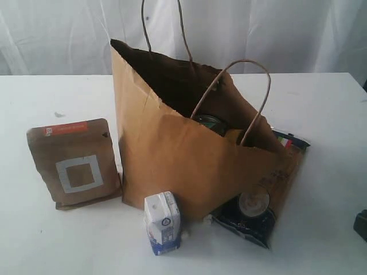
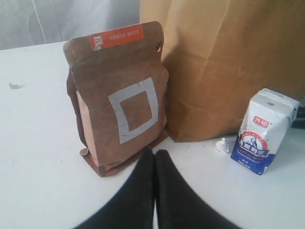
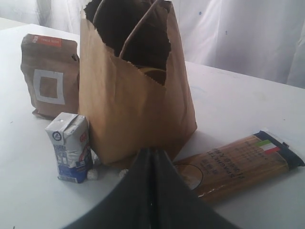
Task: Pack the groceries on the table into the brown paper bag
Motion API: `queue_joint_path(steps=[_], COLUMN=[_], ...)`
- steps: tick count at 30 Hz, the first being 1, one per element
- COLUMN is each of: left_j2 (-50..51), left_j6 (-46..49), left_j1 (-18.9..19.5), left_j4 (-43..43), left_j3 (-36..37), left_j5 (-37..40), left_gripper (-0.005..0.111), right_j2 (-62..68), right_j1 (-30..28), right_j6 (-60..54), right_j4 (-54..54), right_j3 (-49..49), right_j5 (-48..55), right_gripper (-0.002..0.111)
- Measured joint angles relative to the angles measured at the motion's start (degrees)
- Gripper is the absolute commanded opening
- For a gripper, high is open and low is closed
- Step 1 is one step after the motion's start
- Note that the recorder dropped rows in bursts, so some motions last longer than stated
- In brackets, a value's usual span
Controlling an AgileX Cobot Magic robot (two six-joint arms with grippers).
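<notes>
Brown paper bag (image 1: 172,154) is standing open around the middle of the table (image 1: 321,114). A dark metal-lidded jar (image 1: 209,122) is showing inside its mouth. Spaghetti pack (image 1: 254,201) is lying flat just beside the bag, toward the right edge. Small white-blue carton (image 1: 162,223) is standing upright toward the near edge. Brown kraft pouch (image 1: 73,163) is standing toward the left edge. Left gripper (image 2: 154,153) and right gripper (image 3: 151,151) are both sitting with jaws pressed together, gripping nothing.

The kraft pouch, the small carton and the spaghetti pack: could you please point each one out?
brown kraft pouch (image 2: 137,109): left wrist view, inside its white square.
small white-blue carton (image 1: 163,228): exterior view, its front face.
spaghetti pack (image 3: 238,161): right wrist view, middle of the pasta.
</notes>
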Motion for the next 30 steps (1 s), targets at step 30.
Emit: queue_joint_path(steps=[30], left_j2=[-0.22], left_j6=[-0.24], left_j1=[-0.01], left_j4=[0.17], left_j3=[0.0], left_j5=[0.0], left_gripper=[0.001], right_j2=[0.0], right_j1=[0.0], right_j6=[9.97], right_j4=[15.49], right_j3=[0.0], right_j5=[-24.42], right_gripper=[0.0])
